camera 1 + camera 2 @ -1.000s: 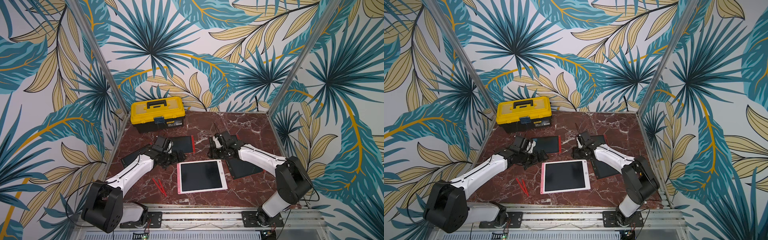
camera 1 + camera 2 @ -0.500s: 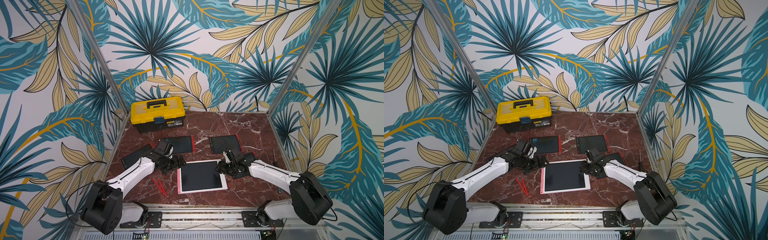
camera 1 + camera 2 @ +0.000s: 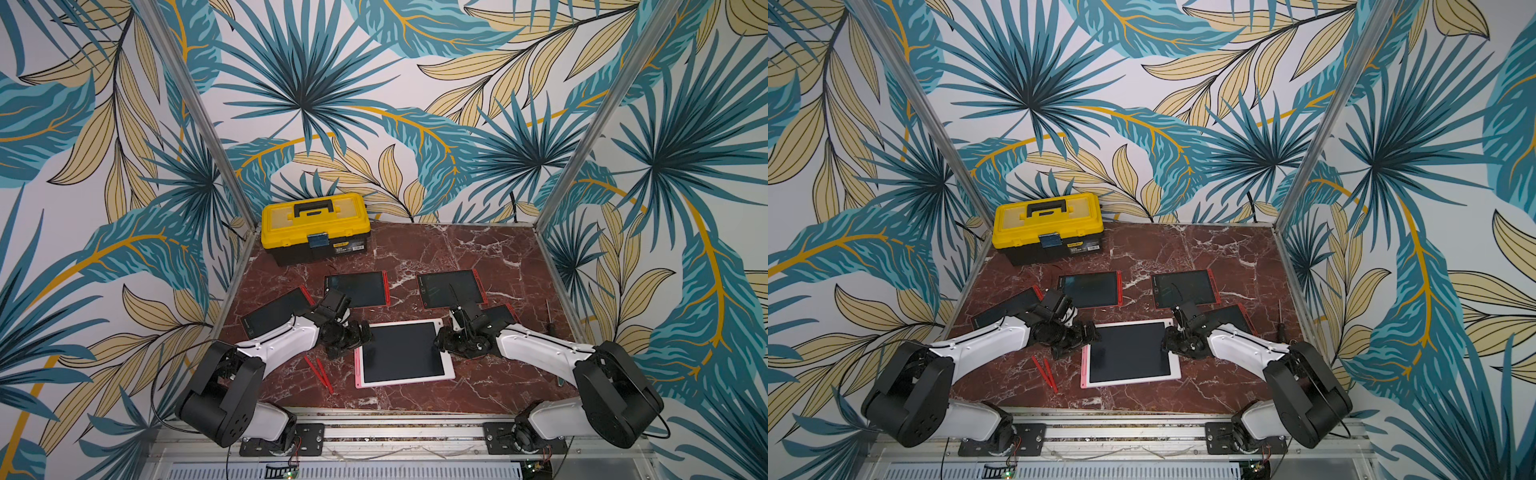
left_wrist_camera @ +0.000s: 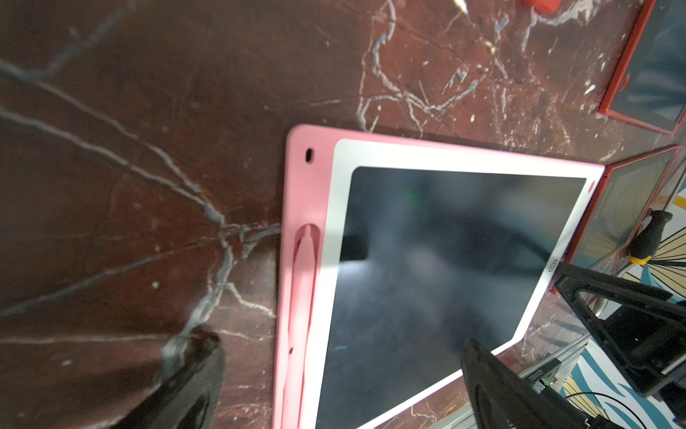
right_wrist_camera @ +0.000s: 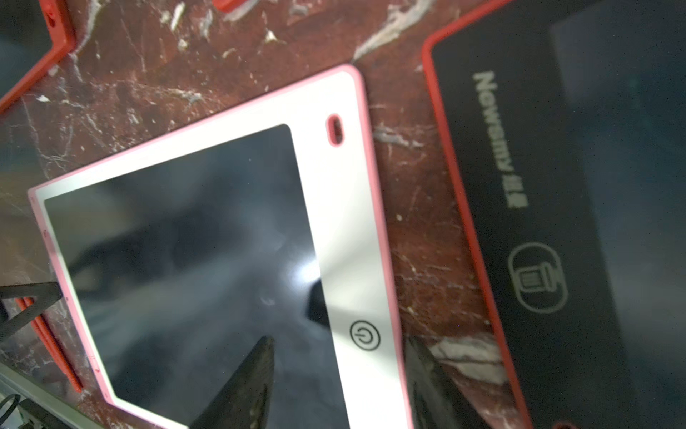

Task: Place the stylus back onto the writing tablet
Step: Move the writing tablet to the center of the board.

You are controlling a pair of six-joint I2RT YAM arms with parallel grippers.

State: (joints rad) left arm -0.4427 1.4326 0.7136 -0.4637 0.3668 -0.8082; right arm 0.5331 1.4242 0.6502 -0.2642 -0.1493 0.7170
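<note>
Nearby, two red styluses (image 3: 318,371) lie beside the pink tablet (image 3: 445,365), toolbox (image 3: 316,227) behind.

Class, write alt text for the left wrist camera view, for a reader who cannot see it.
A pink-edged writing tablet with a dark screen lies flat on a red marble table, a pink stylus seated in its side groove. The left hand's open black fingers frame it.

I log a yellow toolbox (image 3: 316,230), lid shut, well beyond the jaws of the left gripper (image 3: 360,337), on the red marble tabletop (image 3: 478,249). A black-handled screwdriver (image 3: 550,322) lies well apart from the jaws of the right gripper (image 3: 439,344), on their outer side near the wall.
</note>
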